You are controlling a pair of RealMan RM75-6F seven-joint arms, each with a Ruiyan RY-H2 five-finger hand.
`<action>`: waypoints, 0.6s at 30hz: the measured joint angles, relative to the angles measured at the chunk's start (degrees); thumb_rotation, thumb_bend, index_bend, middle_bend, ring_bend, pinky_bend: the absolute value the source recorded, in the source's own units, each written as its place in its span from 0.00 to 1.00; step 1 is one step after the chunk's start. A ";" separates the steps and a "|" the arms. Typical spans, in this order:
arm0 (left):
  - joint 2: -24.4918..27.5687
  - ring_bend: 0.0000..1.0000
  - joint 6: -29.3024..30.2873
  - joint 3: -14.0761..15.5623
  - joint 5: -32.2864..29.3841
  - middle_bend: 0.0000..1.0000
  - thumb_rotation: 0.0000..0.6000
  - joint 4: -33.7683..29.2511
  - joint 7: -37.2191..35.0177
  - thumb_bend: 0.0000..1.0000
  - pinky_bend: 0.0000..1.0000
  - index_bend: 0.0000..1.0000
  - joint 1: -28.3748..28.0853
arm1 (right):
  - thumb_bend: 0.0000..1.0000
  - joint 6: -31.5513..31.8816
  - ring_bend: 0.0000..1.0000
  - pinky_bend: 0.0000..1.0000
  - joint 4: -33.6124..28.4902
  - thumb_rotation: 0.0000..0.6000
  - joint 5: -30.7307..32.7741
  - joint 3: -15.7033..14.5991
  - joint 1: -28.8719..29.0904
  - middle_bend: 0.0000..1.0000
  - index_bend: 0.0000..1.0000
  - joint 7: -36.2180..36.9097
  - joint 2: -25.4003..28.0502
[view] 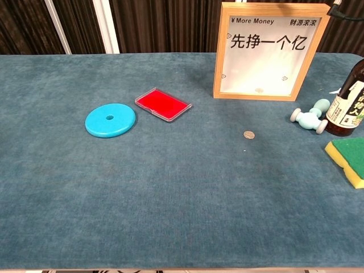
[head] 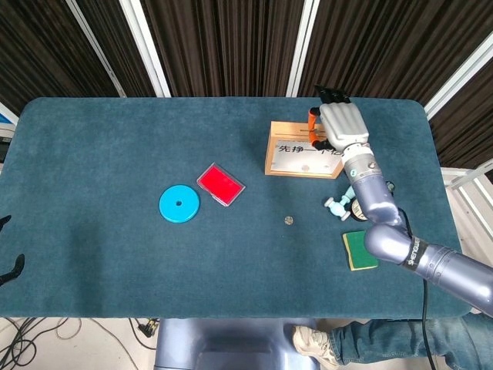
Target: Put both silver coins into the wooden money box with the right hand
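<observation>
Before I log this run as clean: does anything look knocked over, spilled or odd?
Nothing stands out. The wooden money box stands upright, the bottle too, and one silver coin lies flat on the table. The right hand is above the box.
</observation>
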 measured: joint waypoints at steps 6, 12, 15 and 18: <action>0.04 0.00 -1.05 -0.27 -2.21 0.00 1.00 -0.69 1.77 0.39 0.00 0.13 -0.16 | 0.51 -2.76 0.00 0.00 4.92 1.00 2.75 -2.53 2.86 0.02 0.75 0.19 -0.10; 0.31 0.00 -2.01 -0.36 -3.40 0.00 1.00 -1.24 2.48 0.39 0.00 0.13 -0.42 | 0.51 -5.16 0.00 0.00 9.06 1.00 5.20 -4.34 5.19 0.02 0.75 0.29 -1.06; 0.43 0.00 -2.21 -0.46 -3.84 0.00 1.00 -1.51 2.66 0.39 0.00 0.13 -0.47 | 0.51 -5.93 0.00 0.00 11.22 1.00 6.19 -5.37 6.47 0.02 0.75 0.24 -1.78; 0.48 0.00 -2.28 -0.54 -4.09 0.00 1.00 -1.65 2.70 0.39 0.00 0.13 -0.48 | 0.51 -5.86 0.00 0.00 13.03 1.00 7.29 -6.93 7.93 0.02 0.75 -0.07 -2.78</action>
